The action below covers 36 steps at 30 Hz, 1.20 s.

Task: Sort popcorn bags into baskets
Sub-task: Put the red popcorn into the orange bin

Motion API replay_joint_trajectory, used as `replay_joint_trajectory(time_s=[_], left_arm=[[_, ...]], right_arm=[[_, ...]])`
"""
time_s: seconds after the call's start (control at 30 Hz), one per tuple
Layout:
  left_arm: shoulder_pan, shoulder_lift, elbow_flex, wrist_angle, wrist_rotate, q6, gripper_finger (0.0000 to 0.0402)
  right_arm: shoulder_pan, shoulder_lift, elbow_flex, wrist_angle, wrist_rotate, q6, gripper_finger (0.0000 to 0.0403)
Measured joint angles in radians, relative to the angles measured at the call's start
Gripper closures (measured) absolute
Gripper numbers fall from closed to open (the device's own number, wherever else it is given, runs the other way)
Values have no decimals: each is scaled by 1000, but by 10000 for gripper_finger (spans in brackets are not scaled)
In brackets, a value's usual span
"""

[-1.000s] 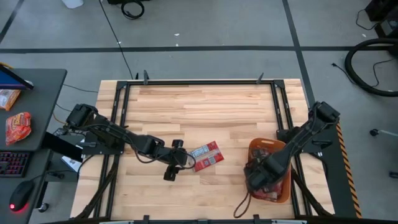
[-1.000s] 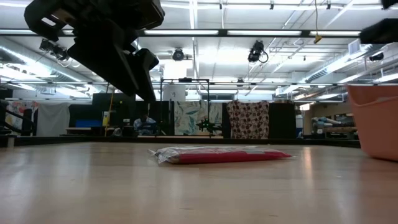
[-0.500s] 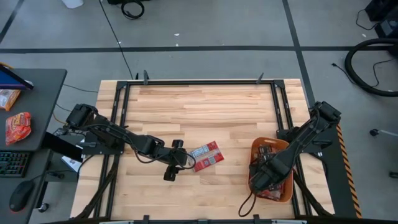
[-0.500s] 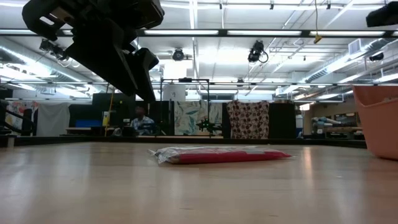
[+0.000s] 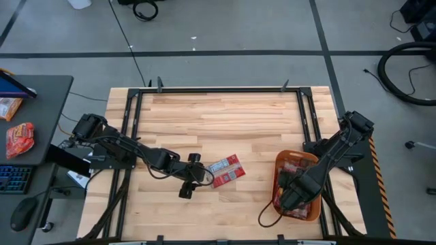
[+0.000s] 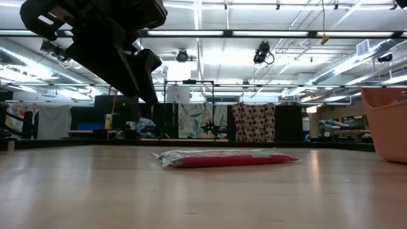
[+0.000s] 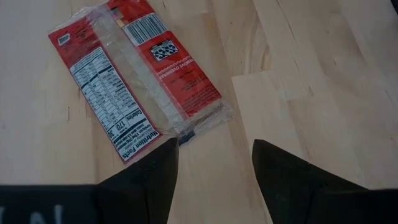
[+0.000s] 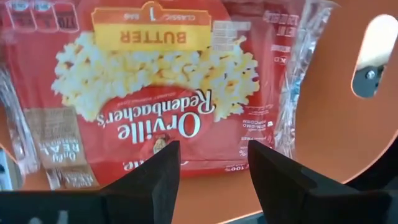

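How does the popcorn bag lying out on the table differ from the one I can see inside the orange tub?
The popcorn bag on the table lies alone on bare wood, back up, nutrition label and barcode showing. The bag in the orange tub lies front up, showing popcorn and "Butter", with other packets beside it. Both are flat, red and clear-wrapped.

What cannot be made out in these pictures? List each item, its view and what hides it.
- How many popcorn bags lie in the orange basket: high view, the right gripper covers them.
- The lone popcorn bag's print: low view, seen edge-on.
- The basket's full shape: low view, cut by the picture edge.
- The left gripper's height above the table: left wrist view.
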<state>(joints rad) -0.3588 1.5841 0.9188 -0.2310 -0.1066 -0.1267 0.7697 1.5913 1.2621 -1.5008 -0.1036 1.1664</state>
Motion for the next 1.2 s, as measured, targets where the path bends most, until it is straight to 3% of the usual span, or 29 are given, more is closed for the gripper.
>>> replay_joint_trajectory(time_s=[0.27,0.4,0.57,0.8,1.0,1.2], left_arm=[[0,1,0,4,0,-19,193],[-7,46,1,65,-18,28,193],[-33,125,1,90,-163,219,193],[-61,170,0,73,-347,409,193],[-62,218,0,62,-386,483,194],[-64,259,4,76,-448,501,194]], right_arm=[[-7,0,0,-68,37,18,211],[-29,0,0,-34,141,-41,211],[-70,1,0,39,280,-141,211],[-101,1,0,73,274,-153,211],[-104,1,65,79,275,-150,211],[-96,1,149,135,382,-185,211]])
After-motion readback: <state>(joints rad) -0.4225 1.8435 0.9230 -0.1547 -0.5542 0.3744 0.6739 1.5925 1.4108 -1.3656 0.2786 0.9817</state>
